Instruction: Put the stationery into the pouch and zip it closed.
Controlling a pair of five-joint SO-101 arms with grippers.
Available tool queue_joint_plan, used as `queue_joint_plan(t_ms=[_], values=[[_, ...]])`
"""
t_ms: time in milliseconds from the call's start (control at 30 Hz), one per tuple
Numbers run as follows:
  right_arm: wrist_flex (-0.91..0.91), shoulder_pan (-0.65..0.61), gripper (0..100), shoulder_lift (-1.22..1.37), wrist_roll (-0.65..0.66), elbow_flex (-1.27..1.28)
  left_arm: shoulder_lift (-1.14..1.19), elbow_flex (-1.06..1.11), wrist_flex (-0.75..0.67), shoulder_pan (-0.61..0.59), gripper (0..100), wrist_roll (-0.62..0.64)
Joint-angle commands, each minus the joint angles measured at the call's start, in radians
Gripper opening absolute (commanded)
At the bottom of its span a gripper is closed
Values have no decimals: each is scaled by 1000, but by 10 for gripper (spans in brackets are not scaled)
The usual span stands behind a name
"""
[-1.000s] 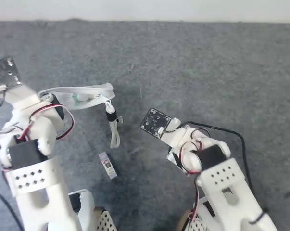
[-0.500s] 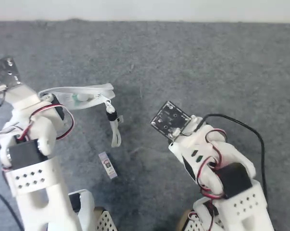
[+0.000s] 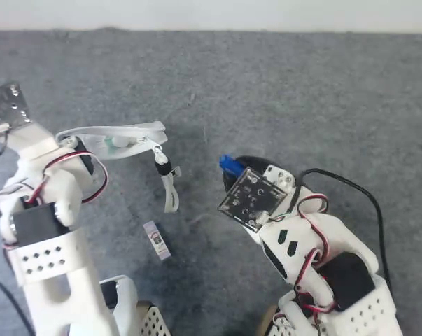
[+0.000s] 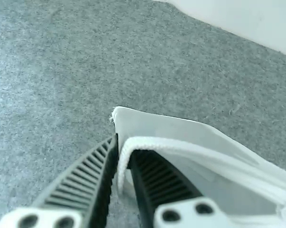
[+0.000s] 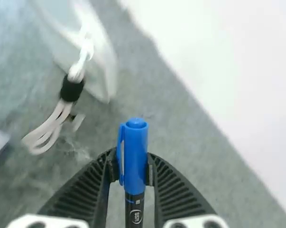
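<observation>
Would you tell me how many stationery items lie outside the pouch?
2: a blue pen in the right hand, a small piece on the table. The pouch may hide more.

1 pouch (image 3: 120, 143), 1 marker (image 5: 133, 154), 1 eraser (image 3: 157, 240)

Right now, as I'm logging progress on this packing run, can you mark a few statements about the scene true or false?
1. The right gripper holds a blue pen. True.
2. The left gripper is open, clear of the pouch. False: it is shut on the pouch's edge.
3. The pen is inside the pouch. False: it is in the right gripper, apart from the pouch.
4. A small item lies on the table, outside the pouch. True.
</observation>
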Motion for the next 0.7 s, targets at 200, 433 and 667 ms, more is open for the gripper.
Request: queue_joint_plan(t_ms=[200, 433, 667], values=[[-96, -133, 7, -19, -100, -60, -2, -16, -41, -8, 10, 6], [-177, -170, 9, -19, -242, -60, -2, -16, -41, -8, 10, 6], [-306, -199, 9, -19, -368, -60, -2, -16, -41, -8, 10, 6]])
